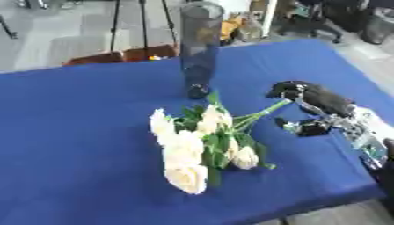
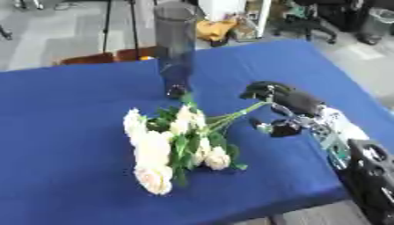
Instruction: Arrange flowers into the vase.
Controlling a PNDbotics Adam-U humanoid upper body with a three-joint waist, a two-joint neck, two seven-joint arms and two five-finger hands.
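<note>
Tall dark glass vase (image 1: 200, 48) stands upright at mid-far table, on blue cloth (image 1: 77, 132). Bunch of cream roses (image 1: 196, 147) lies flat just in front of the vase, blooms toward the robot, stems (image 1: 261, 112) pointing right. Right hand (image 1: 308, 99) comes in from right edge, fingers open by the stem ends, thumb below. Nothing btwn bunch & vase. Tripod legs (image 1: 142, 26) behind the table.
</note>
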